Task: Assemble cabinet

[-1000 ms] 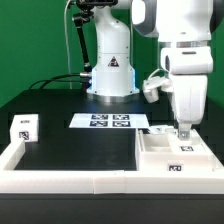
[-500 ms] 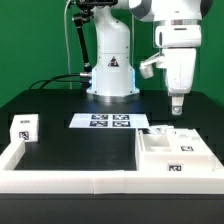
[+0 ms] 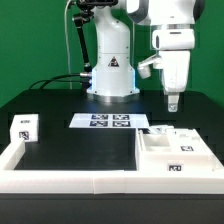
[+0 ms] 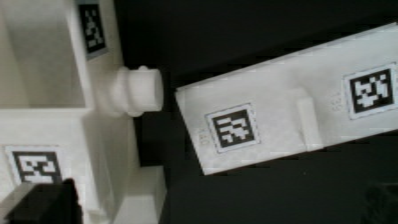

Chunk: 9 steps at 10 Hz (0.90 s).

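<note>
The white cabinet body (image 3: 176,155) sits at the front of the exterior view's right, against the low border wall, with a tag on its front face. My gripper (image 3: 173,103) hangs behind its back edge, over the table, empty, touching nothing. In the wrist view the body (image 4: 54,120) shows tags and a round white knob (image 4: 134,90), and a flat white tagged panel (image 4: 285,115) lies beside it. One dark fingertip (image 4: 45,205) sits far out at the frame's edge, so the jaws stand open. A small white tagged cabinet part (image 3: 24,127) stands at the exterior view's left.
The marker board (image 3: 108,122) lies in the middle of the black table, in front of the robot base (image 3: 110,75). The low white border wall (image 3: 70,178) runs along the front and left. Cables trail behind at the left.
My gripper has moved back, away from the cabinet body, rising only a little, and drifted slightly to the exterior view's left. The parts have not moved.
</note>
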Motion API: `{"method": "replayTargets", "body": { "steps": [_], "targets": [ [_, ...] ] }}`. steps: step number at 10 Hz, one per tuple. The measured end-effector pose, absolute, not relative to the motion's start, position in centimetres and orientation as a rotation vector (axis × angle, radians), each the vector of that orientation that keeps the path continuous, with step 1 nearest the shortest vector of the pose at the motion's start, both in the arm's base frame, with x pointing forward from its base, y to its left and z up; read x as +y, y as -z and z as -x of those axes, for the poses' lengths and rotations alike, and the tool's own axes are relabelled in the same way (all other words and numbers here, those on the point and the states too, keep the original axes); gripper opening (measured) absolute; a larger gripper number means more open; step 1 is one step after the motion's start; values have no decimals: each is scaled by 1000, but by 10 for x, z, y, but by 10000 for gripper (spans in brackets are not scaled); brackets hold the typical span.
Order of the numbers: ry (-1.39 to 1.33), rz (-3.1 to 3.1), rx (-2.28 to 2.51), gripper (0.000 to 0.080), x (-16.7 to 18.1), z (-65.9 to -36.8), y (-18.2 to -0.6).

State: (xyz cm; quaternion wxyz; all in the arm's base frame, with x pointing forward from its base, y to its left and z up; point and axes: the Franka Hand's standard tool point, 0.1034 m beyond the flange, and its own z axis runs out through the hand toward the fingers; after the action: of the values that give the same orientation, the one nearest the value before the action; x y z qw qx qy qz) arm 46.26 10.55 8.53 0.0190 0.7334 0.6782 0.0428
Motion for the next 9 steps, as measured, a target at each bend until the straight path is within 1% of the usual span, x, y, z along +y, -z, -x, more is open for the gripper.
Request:
{"method": "replayTargets", "body": {
  "steps": [2, 5, 9],
  "targets": [
    [-186, -2057, 2289, 797, 103, -466, -79],
    [-146, -1901, 2421, 797, 114, -454, -67],
    [-146, -1906, 2419, 797, 113, -453, -66]
  ]
}}
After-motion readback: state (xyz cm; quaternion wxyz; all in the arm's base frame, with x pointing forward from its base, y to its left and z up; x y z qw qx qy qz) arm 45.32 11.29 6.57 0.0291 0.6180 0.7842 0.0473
